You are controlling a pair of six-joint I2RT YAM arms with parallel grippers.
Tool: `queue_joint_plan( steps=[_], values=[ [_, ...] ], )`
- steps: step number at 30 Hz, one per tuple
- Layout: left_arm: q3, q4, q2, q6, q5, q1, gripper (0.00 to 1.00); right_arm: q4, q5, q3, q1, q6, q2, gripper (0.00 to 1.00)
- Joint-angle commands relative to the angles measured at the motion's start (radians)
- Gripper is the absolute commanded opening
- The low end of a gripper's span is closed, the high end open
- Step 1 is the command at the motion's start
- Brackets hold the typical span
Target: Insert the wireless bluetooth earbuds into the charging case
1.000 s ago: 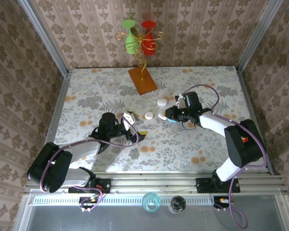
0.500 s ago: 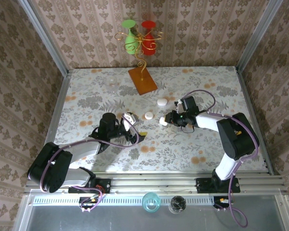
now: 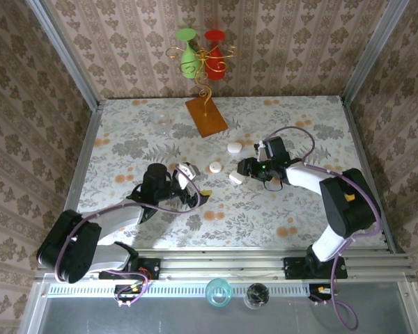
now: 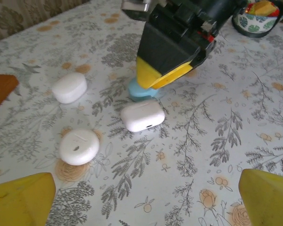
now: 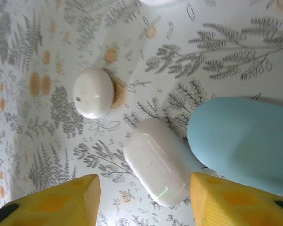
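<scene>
Right gripper (image 5: 144, 197), fingers opening, has just let go of the white oblong case (image 5: 155, 167); next, probably backing away from it.

Blue case (image 4: 141, 91) partly concealed
It is mostly covered by the right gripper (image 4: 158, 80) in the left wrist view, and cropped at the right wrist view's edge.

Your tablecloth (image 3: 125, 142) is pale, printed with grey foliage and orange blossoms. You have a white round case (image 5: 93, 92), a white oblong case (image 5: 155, 162) and a light-blue case (image 5: 245, 141). Your right gripper (image 5: 145, 201) has yellow fingertips (image 5: 61, 202).
</scene>
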Motion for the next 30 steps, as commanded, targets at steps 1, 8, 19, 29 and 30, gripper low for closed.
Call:
queue_joint_plan(
  steps=[1,8,19,29,30],
  values=[
    [0.032,-0.064,-0.082,0.019,-0.098,0.016,1.0,-0.069,0.106,0.026,-0.005,-0.089,-0.116,0.58],
    [0.024,-0.099,-0.201,0.039,-0.342,0.112,1.0,-0.041,0.405,-0.019,-0.024,-0.329,-0.322,0.89],
    [-0.051,-0.057,-0.196,0.027,-0.54,0.302,1.0,0.365,0.74,-0.286,-0.158,-0.542,-0.354,1.0],
    [-0.117,0.286,0.056,-0.091,-0.464,0.492,1.0,0.803,0.579,-0.439,-0.29,-0.504,-0.143,1.0],
    [-0.086,0.216,0.057,-0.091,-0.463,0.494,1.0,0.832,0.572,-0.449,-0.292,-0.502,-0.126,1.0]
  ],
)
